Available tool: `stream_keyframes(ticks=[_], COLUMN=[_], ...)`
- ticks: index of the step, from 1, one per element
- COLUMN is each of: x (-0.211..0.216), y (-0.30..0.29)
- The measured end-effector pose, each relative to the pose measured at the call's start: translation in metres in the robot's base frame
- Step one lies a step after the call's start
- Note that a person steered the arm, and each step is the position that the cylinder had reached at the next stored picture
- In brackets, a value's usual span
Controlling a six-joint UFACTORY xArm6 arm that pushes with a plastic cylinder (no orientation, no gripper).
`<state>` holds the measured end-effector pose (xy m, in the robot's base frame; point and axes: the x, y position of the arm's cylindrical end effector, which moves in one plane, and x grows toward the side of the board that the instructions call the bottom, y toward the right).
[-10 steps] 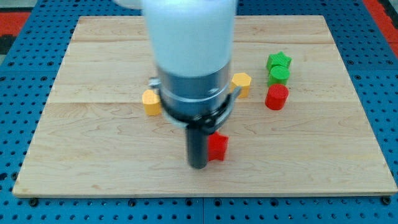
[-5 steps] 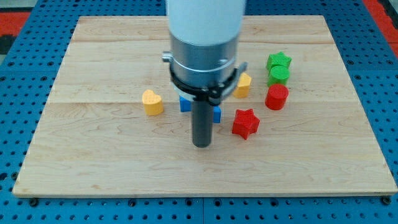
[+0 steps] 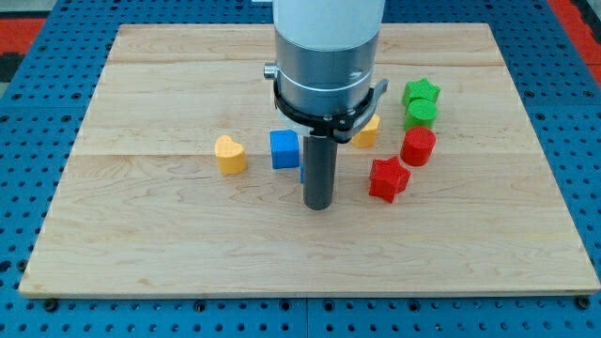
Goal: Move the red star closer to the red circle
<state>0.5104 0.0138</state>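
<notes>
The arm (image 3: 327, 66) half hides a yellow block (image 3: 367, 131).

I am seeing no readable text, label, brand, number or sign anywhere: nothing is showing on the arm, on the blocks around my tip (image 3: 318, 205), or on the wooden board (image 3: 141, 235).

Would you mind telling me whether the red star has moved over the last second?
Yes. The red star has slid toward the view's right and slightly up, closing on the red circle, which stayed put. My tip sits to the star's left.
</notes>
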Motion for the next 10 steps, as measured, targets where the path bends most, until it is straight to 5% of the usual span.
stream_keyframes(ticks=[3,7,8,10], x=[-0.010,-0.023,-0.023,-0.051], y=[0.005,0.097,0.039,0.091])
